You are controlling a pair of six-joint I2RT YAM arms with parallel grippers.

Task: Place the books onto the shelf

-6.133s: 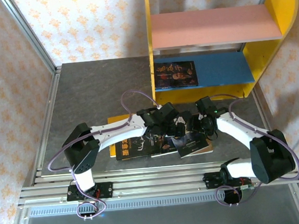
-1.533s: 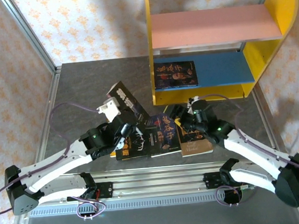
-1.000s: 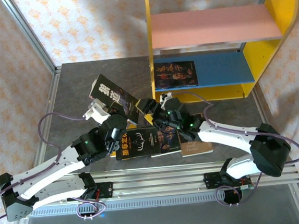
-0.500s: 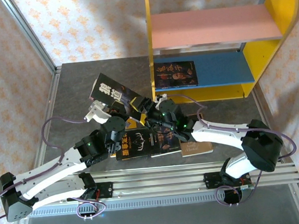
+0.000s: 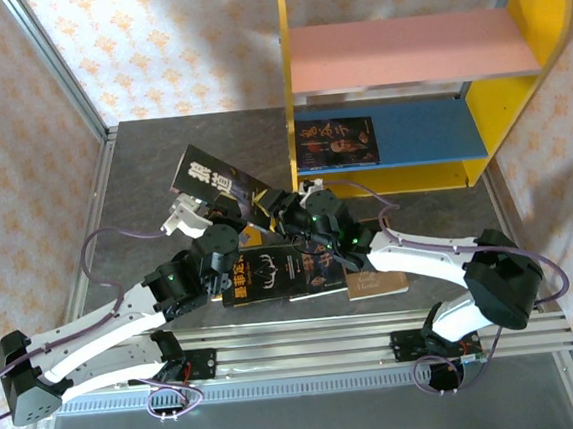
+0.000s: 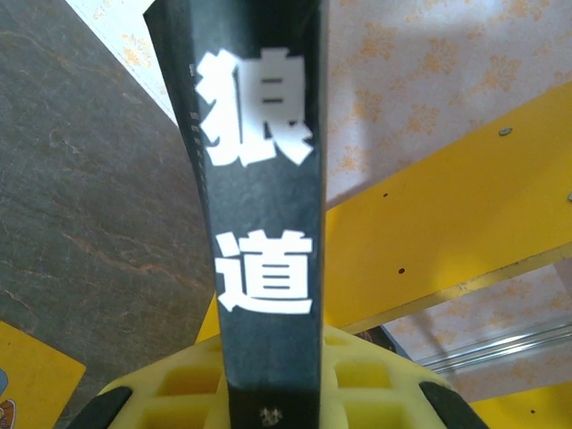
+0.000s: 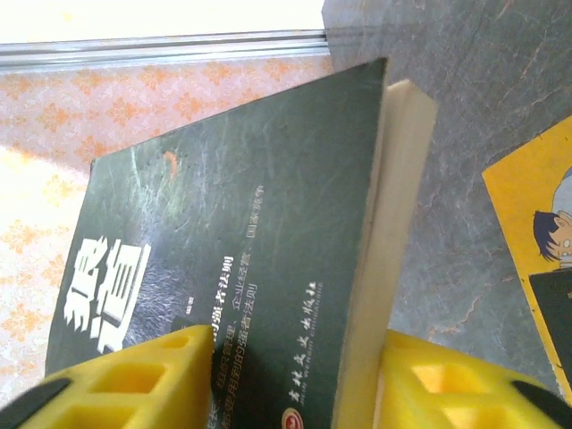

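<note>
Pinched tight between the yellow pads (image 6: 357,380) of the left gripper (image 5: 211,209): a black book (image 5: 213,181) with big white characters, raised off the table (image 5: 151,156) and tilted, top edge toward 11 o'clock in the top view. From the left wrist, spine turned to the camera and standing nearly upright between the two pads.

Also at this same book, the right gripper (image 5: 284,213), reaching in from 4 o'clock to the edge at the book's 3 o'clock side. Still closing around it, as seen from the right wrist: one pad (image 7: 152,375) on the front cover's side, the other on the back's, just beside the cream page block.

Under both grippers, toward 6 o'clock on the table, a loose pile of books (image 5: 292,272), mostly dark, lying flat and overlapping. Just beside it a yellow book (image 7: 532,192) with a cartoon face, partly covered.

At 1 o'clock of the table, the shelf (image 5: 295,83), upright. Flat on its blue lower board (image 5: 429,127), at the 9 o'clock end near the yellow side panel, one dark book (image 5: 335,142). Above it, the pink upper board (image 5: 403,49).
</note>
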